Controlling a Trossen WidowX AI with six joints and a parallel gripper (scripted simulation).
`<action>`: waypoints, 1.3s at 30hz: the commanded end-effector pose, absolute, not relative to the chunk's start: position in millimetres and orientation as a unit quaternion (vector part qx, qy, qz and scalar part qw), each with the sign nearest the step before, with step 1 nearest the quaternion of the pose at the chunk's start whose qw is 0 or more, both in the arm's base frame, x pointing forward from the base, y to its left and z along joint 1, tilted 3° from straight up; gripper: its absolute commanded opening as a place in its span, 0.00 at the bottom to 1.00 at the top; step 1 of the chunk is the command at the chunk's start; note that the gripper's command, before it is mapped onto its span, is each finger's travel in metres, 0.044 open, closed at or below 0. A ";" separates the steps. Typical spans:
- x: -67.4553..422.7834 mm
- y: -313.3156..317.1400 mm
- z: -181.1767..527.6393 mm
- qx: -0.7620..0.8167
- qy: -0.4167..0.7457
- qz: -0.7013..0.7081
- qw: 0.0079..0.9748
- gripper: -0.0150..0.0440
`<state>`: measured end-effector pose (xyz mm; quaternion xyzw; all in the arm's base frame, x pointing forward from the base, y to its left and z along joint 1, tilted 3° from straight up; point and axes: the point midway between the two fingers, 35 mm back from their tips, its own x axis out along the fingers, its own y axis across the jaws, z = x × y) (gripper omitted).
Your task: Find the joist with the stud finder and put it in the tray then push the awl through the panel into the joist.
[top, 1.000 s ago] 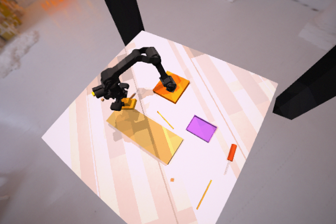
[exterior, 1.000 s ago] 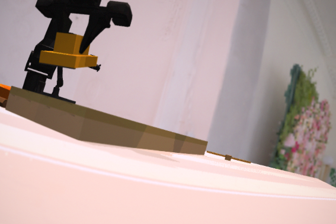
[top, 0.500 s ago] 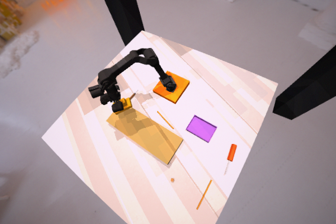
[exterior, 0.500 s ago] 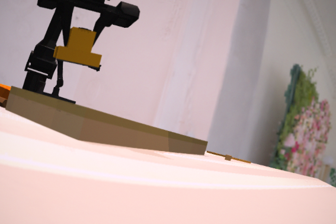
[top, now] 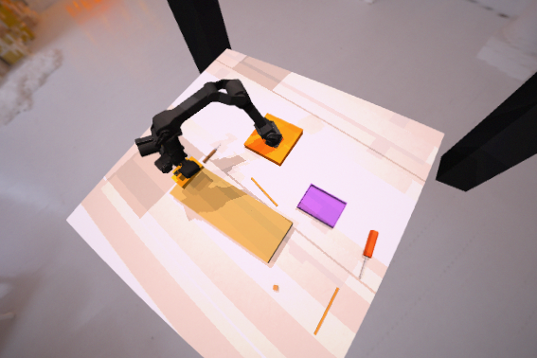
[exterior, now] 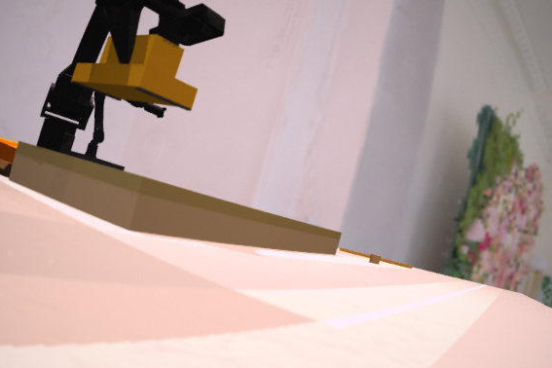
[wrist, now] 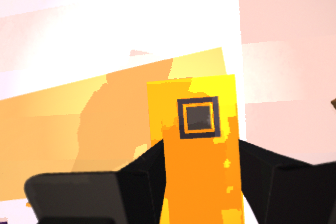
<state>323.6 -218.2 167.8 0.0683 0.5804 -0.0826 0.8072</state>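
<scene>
Right now your yellow block-shaped stud finder [exterior: 137,78] is hanging clamped in the black gripper [top: 183,171], above the near end of the flat tan floor panel [top: 238,215] on the counter [top: 138,265]; lowering it tilted risks misreading the joist.

Black fingers [exterior: 128,36] hold the stud finder [exterior: 137,75] above the panel [exterior: 176,209].

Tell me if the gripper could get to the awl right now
Probably not yet. The gripper is shut on the stud finder above the panel's near end, while the awl lies uncovered across the table.
</scene>
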 end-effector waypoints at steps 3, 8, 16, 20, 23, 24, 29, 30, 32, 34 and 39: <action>331.3 -222.7 172.1 0.018 0.571 -0.049 0.819 0.25; 332.3 -223.3 166.2 0.018 0.571 -0.049 0.819 0.25; 334.0 -224.3 154.0 0.017 0.571 -0.049 0.819 0.25; 334.6 -224.7 147.9 0.017 0.571 -0.048 0.819 0.25; 335.1 -224.9 143.3 0.017 0.571 -0.048 0.819 0.25; 335.2 -224.9 141.8 0.017 0.571 -0.048 0.819 0.25; 335.7 -225.2 134.1 0.016 0.572 -0.048 0.819 0.25; 335.8 -225.2 132.6 0.016 0.572 -0.048 0.819 0.25; 336.0 -225.3 129.5 0.016 0.572 -0.048 0.819 0.25; 336.1 -225.3 126.5 0.016 0.572 -0.048 0.819 0.25; 336.3 -225.3 118.9 0.016 0.572 -0.048 0.819 0.25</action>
